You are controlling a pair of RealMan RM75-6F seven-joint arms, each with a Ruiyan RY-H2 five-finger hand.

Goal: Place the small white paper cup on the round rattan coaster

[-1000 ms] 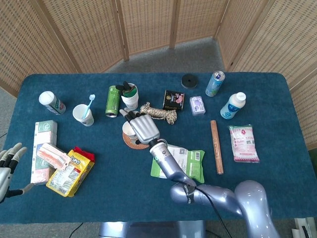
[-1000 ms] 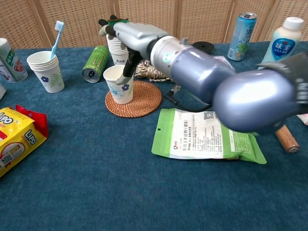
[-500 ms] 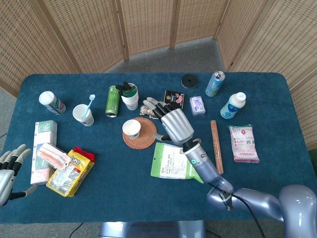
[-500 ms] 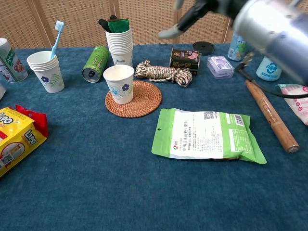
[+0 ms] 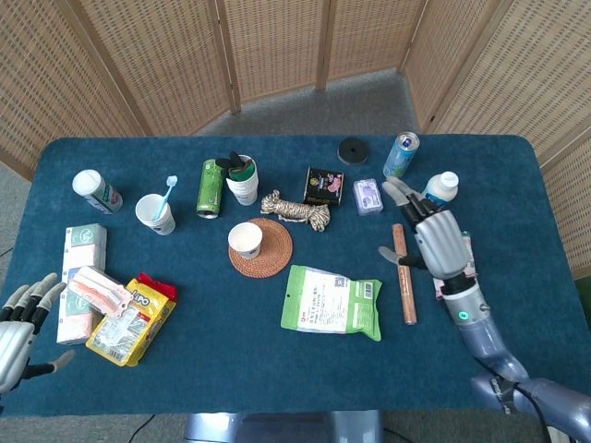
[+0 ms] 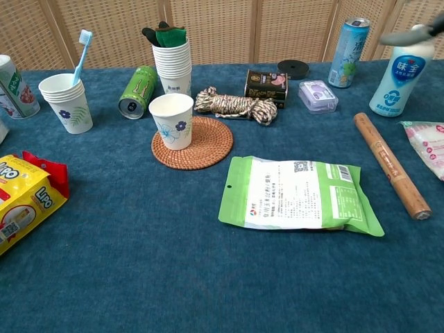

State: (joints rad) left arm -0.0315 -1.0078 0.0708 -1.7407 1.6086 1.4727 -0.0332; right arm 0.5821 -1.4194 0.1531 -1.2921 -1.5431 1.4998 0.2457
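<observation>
Cup (image 6: 171,119) stood upright on the round rattan coaster (image 6: 202,144), toward its left part, near the middle of the tabletop (image 5: 231,369), with no fingers touching it. The right hand (image 5: 434,242) hovered well apart from it, over the right side of the tabletop, its fingers spread and holding nothing, above the wooden rolling pin (image 5: 404,273) and just beside the white drink bottle (image 5: 435,196). The left hand (image 5: 23,318) hung off the front left corner, fingers likewise apart and empty.

Judged from how things lay, the placing looked done and the step in hand was the retreat. Doing it well called for keeping the right hand high enough to pass over the bottle and the blue can (image 5: 401,154) without knocking either, and for leaving the cup alone: it sat off-centre on the coaster, yet wholly on it, so a corrective nudge would risk tipping a light paper cup for little gain. The stack of cups (image 6: 171,62) behind and the coiled rope (image 6: 227,104) just beside the coaster left little room for a return reach.
</observation>
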